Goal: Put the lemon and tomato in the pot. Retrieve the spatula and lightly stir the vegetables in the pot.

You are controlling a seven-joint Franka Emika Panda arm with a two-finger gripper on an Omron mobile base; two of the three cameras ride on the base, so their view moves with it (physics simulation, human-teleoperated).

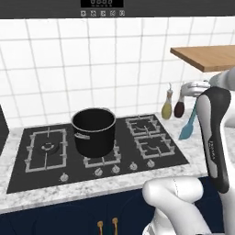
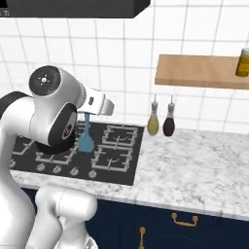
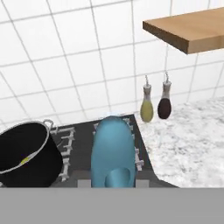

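My gripper [image 1: 194, 100] is shut on the thin handle of the light-blue spatula [image 1: 187, 127], which hangs head-down over the right edge of the cooktop. In the right base view the spatula [image 2: 85, 138] dangles below the gripper [image 2: 87, 114], in front of the right burners. In the hand view its handle end shows between the fingers. The black pot [image 1: 94, 137] stands on a middle burner, well left of the gripper. Inside the pot [image 3: 35, 164], a small yellow patch of the lemon [image 3: 25, 160] shows. The tomato is hidden.
A yellow-green bottle [image 1: 166, 109] and a dark bottle [image 1: 179, 109] stand against the tiled wall just behind the spatula. A wooden shelf [image 1: 206, 57] juts out above them, with a jar [image 2: 242, 62] on it. Marble counter [image 2: 194, 160] extends right of the cooktop [image 1: 142, 137].
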